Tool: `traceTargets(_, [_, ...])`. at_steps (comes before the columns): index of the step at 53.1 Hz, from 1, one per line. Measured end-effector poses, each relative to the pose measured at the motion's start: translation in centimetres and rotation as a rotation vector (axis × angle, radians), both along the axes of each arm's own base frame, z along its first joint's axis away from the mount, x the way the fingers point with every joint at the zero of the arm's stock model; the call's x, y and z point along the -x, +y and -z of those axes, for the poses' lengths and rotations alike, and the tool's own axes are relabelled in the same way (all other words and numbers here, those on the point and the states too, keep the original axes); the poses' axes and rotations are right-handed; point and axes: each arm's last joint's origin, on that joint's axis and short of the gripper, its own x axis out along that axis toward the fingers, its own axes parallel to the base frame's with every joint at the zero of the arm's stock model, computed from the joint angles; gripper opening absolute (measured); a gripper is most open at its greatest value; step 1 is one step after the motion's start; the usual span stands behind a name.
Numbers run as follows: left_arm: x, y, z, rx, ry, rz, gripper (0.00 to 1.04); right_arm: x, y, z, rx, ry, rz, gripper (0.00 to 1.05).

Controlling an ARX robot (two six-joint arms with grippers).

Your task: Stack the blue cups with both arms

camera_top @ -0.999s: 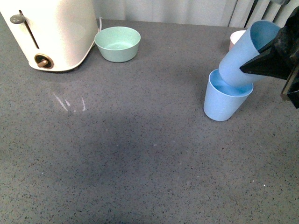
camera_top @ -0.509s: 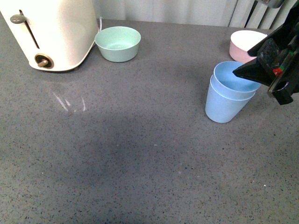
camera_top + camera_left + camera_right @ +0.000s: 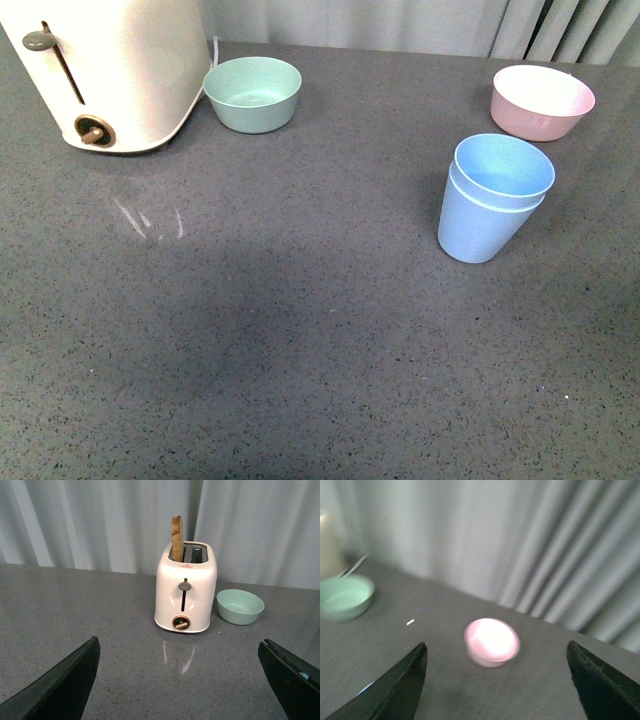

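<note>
Front view: two blue cups (image 3: 490, 200) stand nested on the grey bench (image 3: 300, 330), near one pink bowl (image 3: 542, 102); one mint-green bowl (image 3: 251, 93) beside one toaster (image 3: 110, 60). Left gripper (image 3: 185, 680) and right gripper (image 3: 495, 690) both spread wide, empty

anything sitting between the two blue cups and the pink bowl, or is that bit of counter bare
Nothing visible does. The blue cups, one nested inside the other, stand apart from the pink bowl behind them, with only bare grey counter between. The mint-green bowl and toaster sit far off to the left.
</note>
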Motion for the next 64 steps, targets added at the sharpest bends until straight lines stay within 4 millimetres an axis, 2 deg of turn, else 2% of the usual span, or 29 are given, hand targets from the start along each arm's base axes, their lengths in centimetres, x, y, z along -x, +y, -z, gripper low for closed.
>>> traceTargets(4, [0.0, 0.0, 0.0, 0.000, 0.000, 0.000, 0.96, 1.8, -1.0, 0.8, -0.111, -0.063, 0.117, 0.65])
traceTargets(15, [0.0, 0.0, 0.0, 0.000, 0.000, 0.000, 0.96, 4.1, -1.0, 4.6, -0.197, -0.011, 0.114, 0.32])
traceTargets(26, [0.0, 0.0, 0.0, 0.000, 0.000, 0.000, 0.96, 5.8, -1.0, 6.0, -0.210, -0.028, 0.110, 0.01])
traceTargets(39, [0.0, 0.0, 0.0, 0.000, 0.000, 0.000, 0.96, 7.9, -1.0, 7.9, -0.216, -0.025, 0.113, 0.02])
traceTargets(64, [0.0, 0.0, 0.0, 0.000, 0.000, 0.000, 0.96, 9.9, -1.0, 9.3, -0.216, -0.026, 0.113, 0.02])
